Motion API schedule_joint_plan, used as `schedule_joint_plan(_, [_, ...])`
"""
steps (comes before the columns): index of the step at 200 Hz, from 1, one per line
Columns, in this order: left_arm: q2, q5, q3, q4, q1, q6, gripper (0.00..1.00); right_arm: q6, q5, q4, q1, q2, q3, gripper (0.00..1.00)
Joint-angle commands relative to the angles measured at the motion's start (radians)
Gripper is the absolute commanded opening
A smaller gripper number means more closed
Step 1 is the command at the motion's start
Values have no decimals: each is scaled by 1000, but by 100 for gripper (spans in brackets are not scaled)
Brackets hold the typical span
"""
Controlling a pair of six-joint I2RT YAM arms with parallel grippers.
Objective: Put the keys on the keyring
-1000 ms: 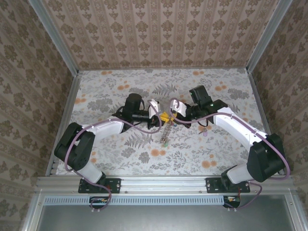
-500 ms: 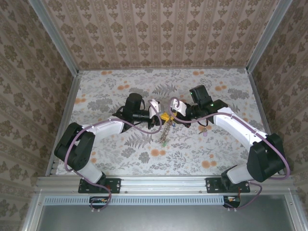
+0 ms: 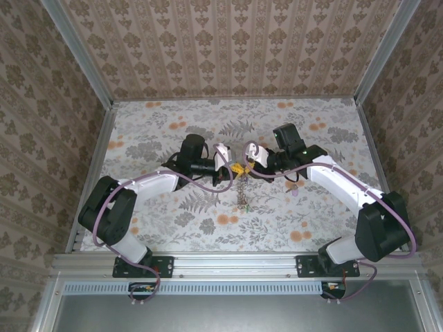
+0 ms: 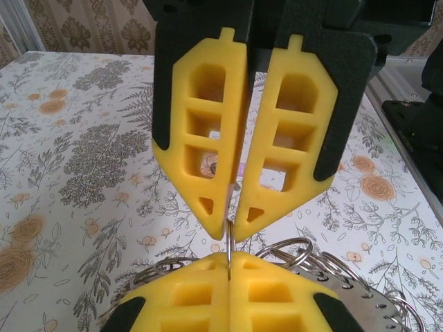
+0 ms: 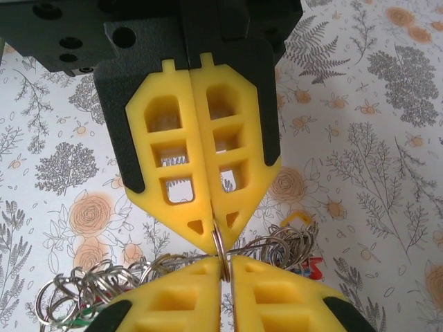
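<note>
Over the middle of the table my left gripper (image 3: pixel 232 168) and right gripper (image 3: pixel 244 169) meet tip to tip. The left one is shut and the right one slightly open on the same thin silvery keyring (image 4: pixel 229 245), which shows edge-on between the yellow pads (image 5: pixel 219 242). Several small split rings (image 5: pixel 277 245) are strung along it on either side. Keys (image 3: pixel 241 192) hang below the grippers in a bunch; a silver blade (image 4: pixel 367 304) and a red head (image 5: pixel 315 266) show. In each wrist view, the other gripper's pads come down from the top edge.
The floral tabletop (image 3: pixel 166 214) is fenced by patterned walls and aluminium rails (image 3: pixel 235 264). A small purplish item (image 3: pixel 294 192) lies on the table beside the right forearm. Open surface lies in front of the hanging bunch and to both sides.
The left gripper's jaws have closed onto the ring. The hanging bunch of keys has swung slightly right and now hangs straighter. Both arms have stayed in place.
</note>
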State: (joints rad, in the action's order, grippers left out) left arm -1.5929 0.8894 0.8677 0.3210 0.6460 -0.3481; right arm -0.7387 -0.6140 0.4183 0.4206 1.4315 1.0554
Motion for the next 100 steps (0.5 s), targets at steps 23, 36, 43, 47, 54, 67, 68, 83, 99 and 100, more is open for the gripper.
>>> schedule_joint_plan(23, [29, 38, 42, -28, 10, -41, 0, -81, -18, -31, 17, -10, 0, 16])
schedule_joint_plan(36, [30, 36, 45, -30, 11, -41, 0, -85, -18, -26, 19, -7, 2, 15])
schedule_joint_plan(43, [32, 35, 43, -28, 11, -43, 0, -86, -14, -23, 20, -5, 3, 13])
schedule_joint_plan(47, [34, 34, 42, -29, 11, -43, 0, -85, -11, -22, 20, -4, 3, 12])
schedule_joint_plan(54, [35, 32, 42, -27, 11, -40, 0, -88, -6, -18, 20, -2, 3, 12])
schedule_joint_plan(67, [37, 28, 39, -18, 11, -35, 0, -98, 6, -9, 20, 0, 2, 10])
schedule_joint_plan(68, [37, 28, 37, -17, 11, -35, 0, -99, 8, -8, 20, 0, 1, 10])
schedule_joint_plan(83, [39, 30, 36, -13, 9, -33, 0, -112, 22, -1, 20, 1, -3, 12])
schedule_joint_plan(99, [41, 29, 35, -14, 9, -32, 0, -122, 26, 0, 20, -2, -9, 14])
schedule_joint_plan(100, [42, 29, 35, -13, 9, -32, 0, -122, 26, 0, 20, -1, -9, 14])
